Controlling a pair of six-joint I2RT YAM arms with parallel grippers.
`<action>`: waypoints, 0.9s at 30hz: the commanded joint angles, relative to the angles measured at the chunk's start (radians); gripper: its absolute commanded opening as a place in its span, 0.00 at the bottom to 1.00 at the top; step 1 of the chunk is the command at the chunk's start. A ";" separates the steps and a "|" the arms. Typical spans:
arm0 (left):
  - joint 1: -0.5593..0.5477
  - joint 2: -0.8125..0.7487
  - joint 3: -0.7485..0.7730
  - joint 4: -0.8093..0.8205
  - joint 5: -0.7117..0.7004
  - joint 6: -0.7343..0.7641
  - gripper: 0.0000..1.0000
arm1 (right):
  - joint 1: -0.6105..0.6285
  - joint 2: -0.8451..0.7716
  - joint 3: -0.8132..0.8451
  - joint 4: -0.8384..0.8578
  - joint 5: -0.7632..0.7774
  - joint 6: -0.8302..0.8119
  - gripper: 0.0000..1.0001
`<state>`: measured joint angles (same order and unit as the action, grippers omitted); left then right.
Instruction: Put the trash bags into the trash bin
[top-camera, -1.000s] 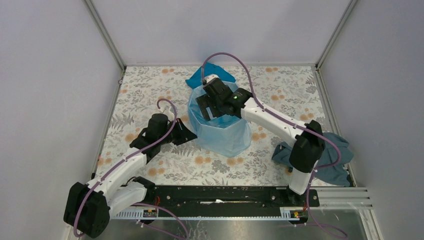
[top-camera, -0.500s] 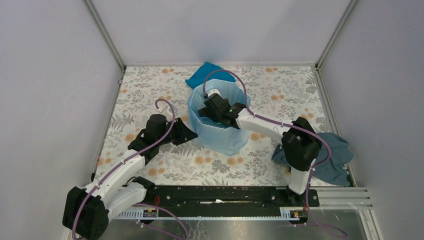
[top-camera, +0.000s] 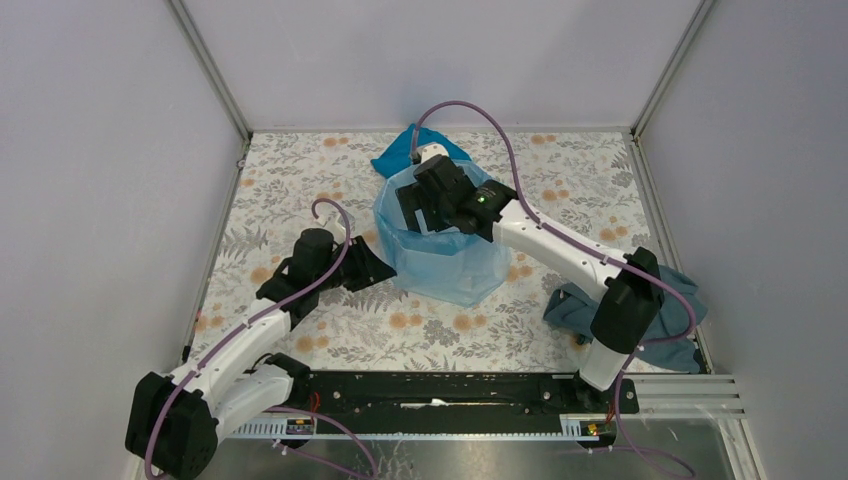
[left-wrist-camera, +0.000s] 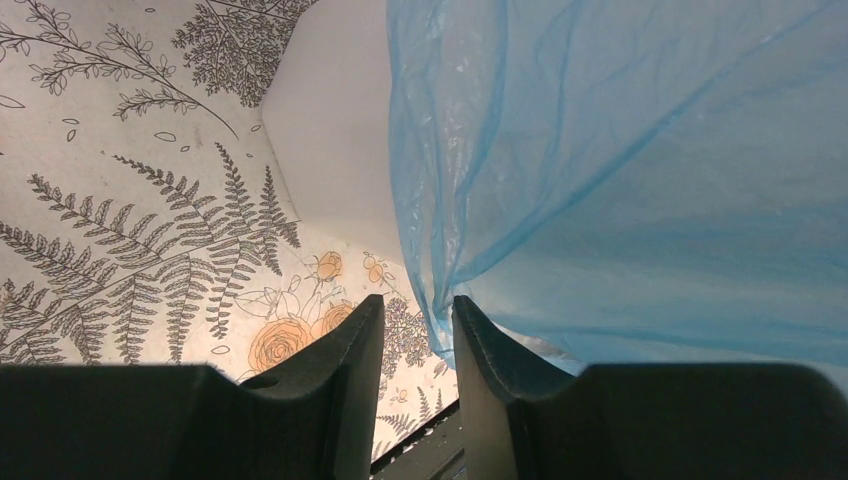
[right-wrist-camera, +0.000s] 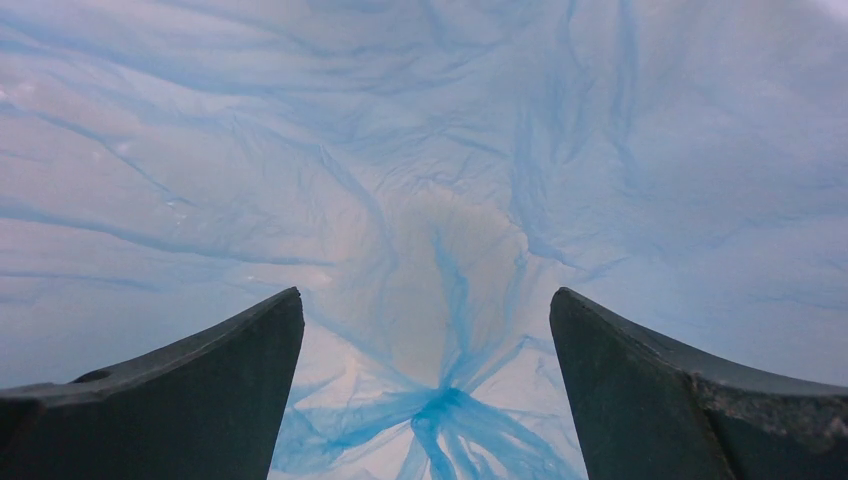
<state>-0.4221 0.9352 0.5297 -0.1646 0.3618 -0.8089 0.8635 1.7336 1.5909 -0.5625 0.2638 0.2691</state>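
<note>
While the left claw (left-wrist-camera: 418, 310) sits low against the trash bin (left-wrist-camera: 330, 150) on the floral desk (left-wrist-camera: 130, 200), the right claw (right-wrist-camera: 425, 305) hangs inside the bin.
Left fingers stand a narrow slit apart with the trash bag (left-wrist-camera: 640, 170) edge at that slit; pinched or not, cannot tell. Right fingers are spread wide, with the bag's film lining the bin just ahead of them.

Glossy, see-through light blue for the trash bag (top-camera: 440, 270), streaked with darker blue creases between the black fingers of the right hand (right-wrist-camera: 425, 295). Milky white on the trash bin (left-wrist-camera: 330, 130) just ahead of the black left hand (left-wrist-camera: 418, 302). Beneath that hand, cream desk (top-camera: 300, 180) printed with grey ferns and orange flowers.
</note>
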 joint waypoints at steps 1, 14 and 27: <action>-0.003 -0.015 0.002 0.034 0.011 0.006 0.36 | 0.000 -0.026 0.076 -0.100 0.062 -0.009 0.98; -0.002 0.015 -0.034 0.130 0.058 -0.043 0.35 | 0.000 0.035 0.004 0.125 0.029 0.110 0.84; -0.004 0.114 -0.041 0.143 -0.055 0.022 0.29 | 0.000 -0.005 -0.012 0.183 0.158 0.191 0.93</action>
<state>-0.4221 1.0527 0.4965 -0.0856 0.3332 -0.8135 0.8635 1.7683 1.5471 -0.4004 0.3462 0.4328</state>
